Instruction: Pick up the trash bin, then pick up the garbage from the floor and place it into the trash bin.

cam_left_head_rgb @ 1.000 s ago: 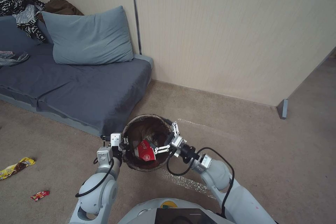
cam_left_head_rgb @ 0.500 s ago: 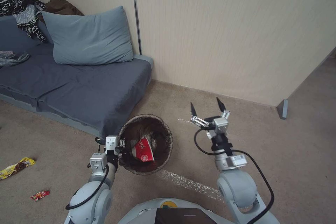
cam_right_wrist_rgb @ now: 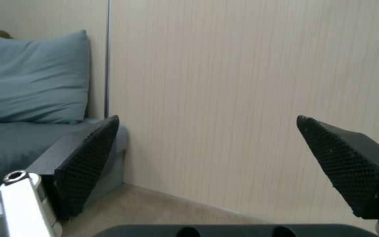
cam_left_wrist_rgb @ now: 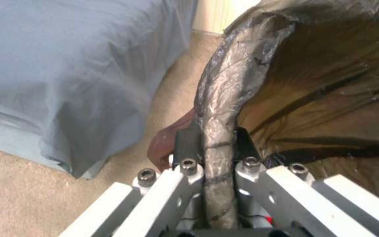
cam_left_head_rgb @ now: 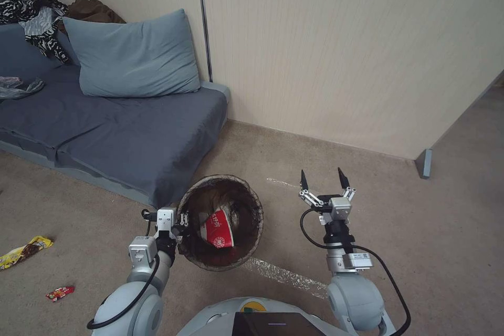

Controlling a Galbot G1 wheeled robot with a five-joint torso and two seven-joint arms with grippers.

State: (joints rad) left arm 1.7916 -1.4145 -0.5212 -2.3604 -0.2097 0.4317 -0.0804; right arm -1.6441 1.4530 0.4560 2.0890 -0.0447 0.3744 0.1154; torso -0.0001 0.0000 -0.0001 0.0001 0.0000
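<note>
Left gripper [cam_left_head_rgb: 181, 231] clenched on trash bin [cam_left_head_rgb: 252, 244] rim at its 9 o'clock | red-and-white cup [cam_left_head_rgb: 218, 228] inside | right gripper [cam_left_head_rgb: 323, 181] released, empty, at bin's 3 o'clock | yellow wrapper [cam_left_head_rgb: 23, 251], red wrapper [cam_left_head_rgb: 59, 292] await you on floor

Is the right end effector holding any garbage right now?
No, the right end effector hangs open and empty beside the trash bin.

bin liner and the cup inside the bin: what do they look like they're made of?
Bin liner: thin plastic film, by its look; dark brown, semi-translucent, glossy and wrinkled where it folds over the rim, clamped there by the left gripper. Cup: probably coated paper; red with white print, smooth matte wall, lying tilted inside the trash bin. Paper versus thin plastic stays uncertain.
</note>
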